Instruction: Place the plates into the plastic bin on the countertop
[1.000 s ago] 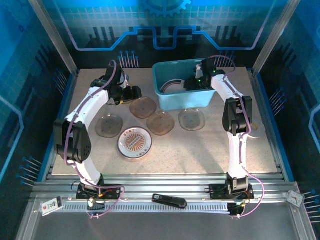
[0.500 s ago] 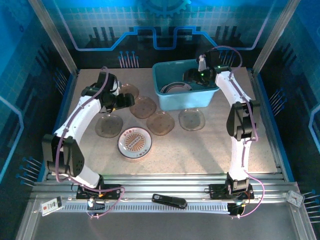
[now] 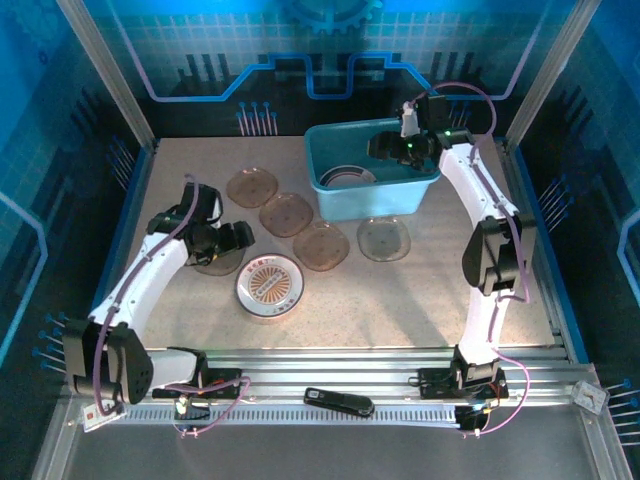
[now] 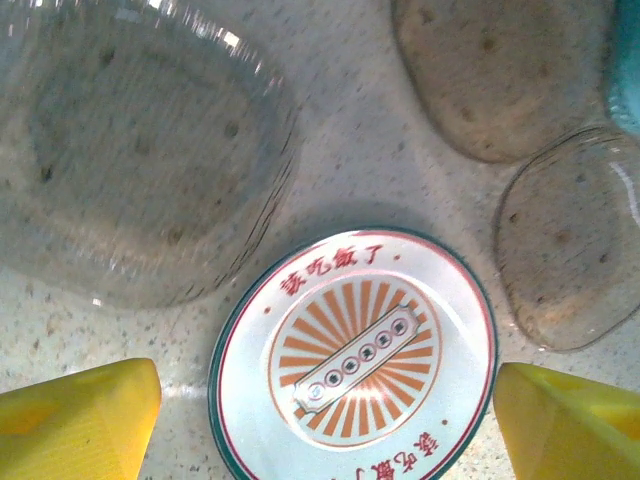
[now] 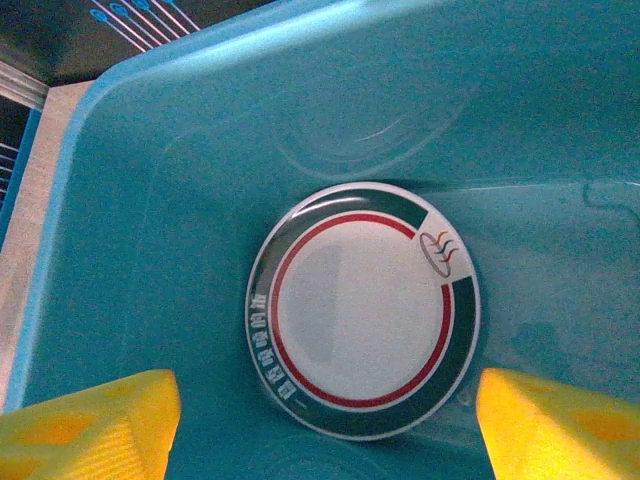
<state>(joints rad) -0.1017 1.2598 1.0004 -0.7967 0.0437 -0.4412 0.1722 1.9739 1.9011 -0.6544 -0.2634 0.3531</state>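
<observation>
Right gripper (image 5: 325, 425): jaws wide, nothing between them, yellow fingertips (image 5: 90, 425) well apart. It is poised over the plastic bin (image 3: 370, 202), toward its right far corner.

Directly below it, a green-rimmed plate (image 5: 362, 308), round and white with a red inner ring, lies flat on the bin floor. In the overhead view it is in the bin's left half.

Left gripper (image 4: 322, 415): jaws also wide and empty. It is well to the left of the bin and nearer the arm bases, low over the countertop (image 3: 420, 300). It touches nothing.

Below and between its fingertips is the sunburst plate (image 4: 355, 355), white with orange rays and a dark green rim. It sits outside the bin, off the near left corner.

There are five smoky-brown plates, all outside the bin:
- One (image 3: 384, 238) is just beside the bin's near wall.
- Three run in a diagonal row off the bin's left side: (image 3: 251, 187), (image 3: 286, 213), (image 3: 321, 246).
- The fifth (image 3: 212, 260) is farthest left of the bin and partly under the left gripper.
</observation>
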